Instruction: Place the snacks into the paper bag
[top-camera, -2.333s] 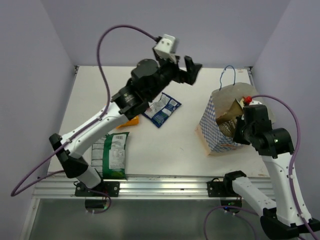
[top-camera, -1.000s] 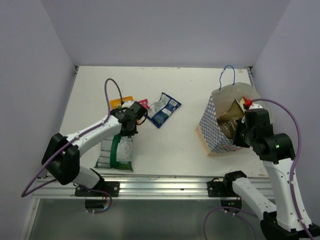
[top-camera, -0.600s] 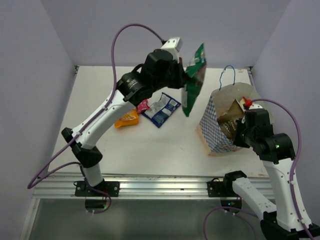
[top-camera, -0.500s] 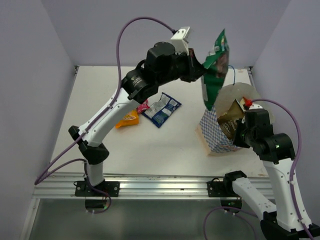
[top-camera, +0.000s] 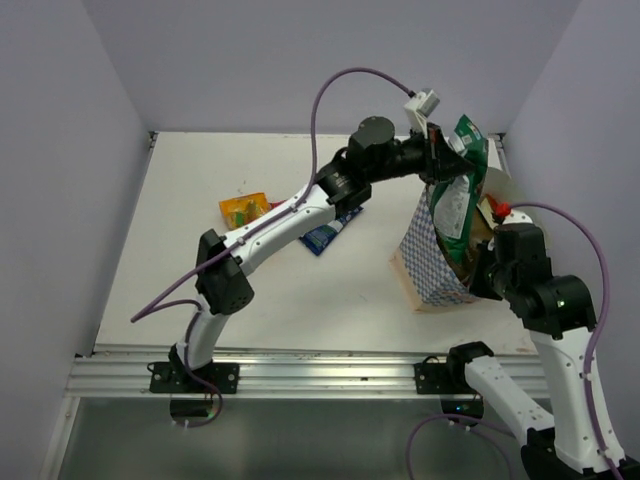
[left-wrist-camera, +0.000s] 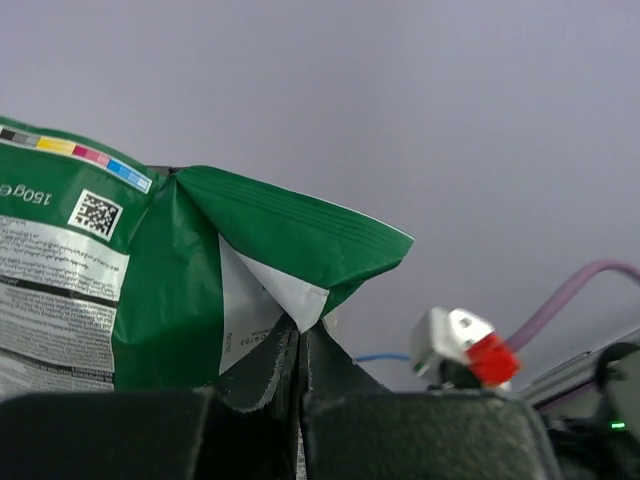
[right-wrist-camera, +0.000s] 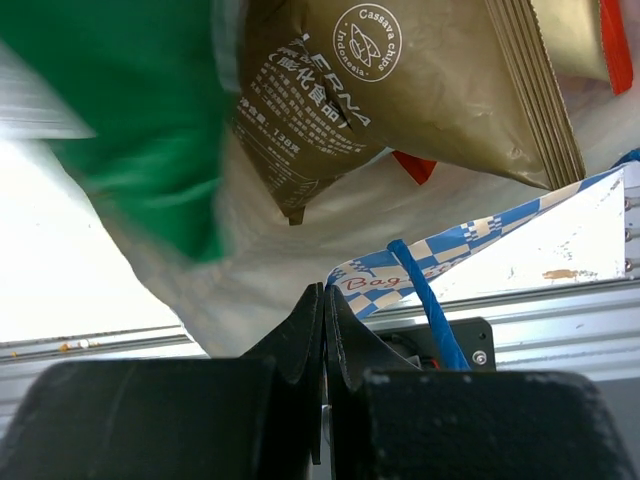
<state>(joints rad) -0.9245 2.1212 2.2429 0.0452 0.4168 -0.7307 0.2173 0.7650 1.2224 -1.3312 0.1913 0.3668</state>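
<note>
**Inspector:** Left side?

**Assistant:** Orange packet (top-camera: 243, 209) lies flat on the table (top-camera: 330, 300). The left arm stretches far across to the right. The left gripper (top-camera: 446, 157) is clamped on the top corner of the green-white packet (top-camera: 462, 195), whose lower end hangs in the mouth of the paper bag (top-camera: 424, 262).

**Inspector:** Right side?

**Assistant:** The right arm is folded beside the bag, and the right gripper (right-wrist-camera: 322, 298) pinches its near rim.

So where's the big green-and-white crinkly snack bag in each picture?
Top external: green-white foil snack bag upper right, over the checkered paper bag.
Left wrist: snack bag lower left, in left gripper.
Right wrist: snack bag blurry, upper left.
Shared landmark: paper bag, top and right wrist.
</note>
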